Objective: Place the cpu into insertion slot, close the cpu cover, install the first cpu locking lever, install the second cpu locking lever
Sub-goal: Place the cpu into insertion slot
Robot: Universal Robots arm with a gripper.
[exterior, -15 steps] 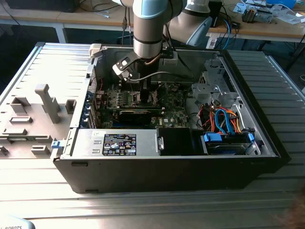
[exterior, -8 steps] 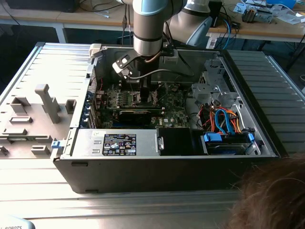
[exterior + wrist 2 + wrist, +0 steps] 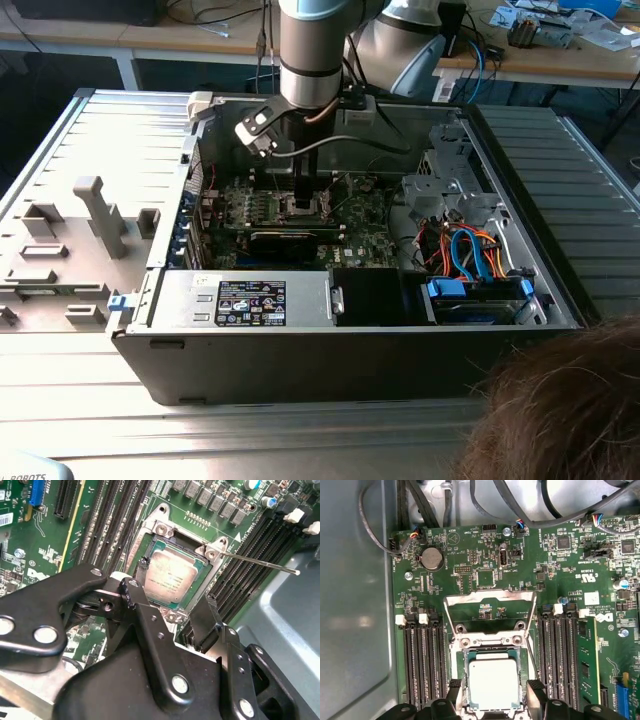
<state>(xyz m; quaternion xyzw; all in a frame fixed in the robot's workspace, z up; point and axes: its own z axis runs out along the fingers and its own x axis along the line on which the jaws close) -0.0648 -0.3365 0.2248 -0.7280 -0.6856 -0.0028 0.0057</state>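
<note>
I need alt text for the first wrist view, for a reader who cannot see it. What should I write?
The cpu lies in the insertion slot on a green motherboard, with the black gripper close over it. The cpu cover is swung open, off the slot, and long black memory slots run along both sides.

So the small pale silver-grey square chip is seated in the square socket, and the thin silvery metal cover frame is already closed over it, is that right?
Not quite. The small pale silver-grey square chip does lie in the square socket, but the thin silvery metal cover frame is not closed over it. In the first wrist view it stands swung open, away from the chip.
</note>
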